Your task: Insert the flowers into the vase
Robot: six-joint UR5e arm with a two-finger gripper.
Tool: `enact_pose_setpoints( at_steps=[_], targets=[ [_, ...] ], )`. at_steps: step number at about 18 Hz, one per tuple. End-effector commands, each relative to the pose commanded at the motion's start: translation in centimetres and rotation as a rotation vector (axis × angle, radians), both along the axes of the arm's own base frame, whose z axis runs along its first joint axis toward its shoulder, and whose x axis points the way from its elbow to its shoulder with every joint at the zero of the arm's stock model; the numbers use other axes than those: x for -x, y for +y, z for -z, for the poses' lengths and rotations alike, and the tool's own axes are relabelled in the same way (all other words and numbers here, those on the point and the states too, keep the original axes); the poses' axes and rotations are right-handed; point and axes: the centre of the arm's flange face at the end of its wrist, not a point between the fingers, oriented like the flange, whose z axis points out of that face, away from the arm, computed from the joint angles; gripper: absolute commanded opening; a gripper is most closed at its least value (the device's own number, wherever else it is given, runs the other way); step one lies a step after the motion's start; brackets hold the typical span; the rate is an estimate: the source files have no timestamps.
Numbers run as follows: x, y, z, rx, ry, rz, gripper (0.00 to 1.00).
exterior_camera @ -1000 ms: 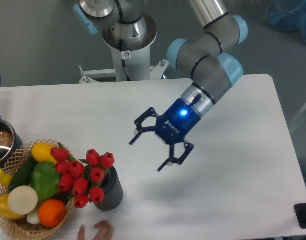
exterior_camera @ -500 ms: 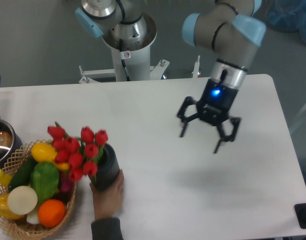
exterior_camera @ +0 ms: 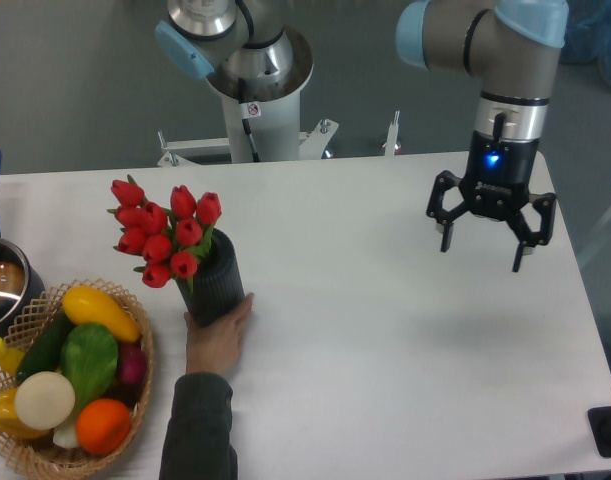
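Note:
The flowers (exterior_camera: pixel 163 231), a bunch of red tulip buds on green stems, stand in the vase (exterior_camera: pixel 213 281), a dark ribbed cylinder left of the table's middle. A person's hand (exterior_camera: pixel 219 336) grips the vase from the front. My gripper (exterior_camera: pixel 482 244) hangs open and empty above the right side of the table, fingers pointing down, far from the vase.
A wicker basket (exterior_camera: pixel 140 383) of toy vegetables sits at the front left corner. A shiny metal pot (exterior_camera: pixel 3 290) with a blue handle stands at the left edge. The person's sleeved arm (exterior_camera: pixel 196 430) reaches in from the front edge. The robot base (exterior_camera: pixel 254 85) is behind the table.
My gripper has swung from the table's middle to the right. A hand came in from the front, took the vase with the flowers and moved it up, away from the basket.

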Motion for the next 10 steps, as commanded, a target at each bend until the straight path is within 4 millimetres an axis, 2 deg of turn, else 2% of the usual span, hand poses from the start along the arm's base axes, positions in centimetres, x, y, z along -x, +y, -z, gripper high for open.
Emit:
enact_pose_setpoints(
  at_steps=[1, 3, 4, 6, 10],
  targets=[
    [0.8, -0.3, -1.0, 0.047, 0.011, -0.011, 1.00],
    [2.2, 0.3, -0.1, 0.135, -0.060, -0.004, 1.00],
    [2.7, 1.5, 0.9, 0.193, -0.077, 0.011, 1.00],
    [1.9, 4.8, 3.0, 0.247, -0.078, 0.057, 1.00],
    [2.0, 6.2, 2.8, 0.295, -0.048, 0.067, 1.00]
  ],
)
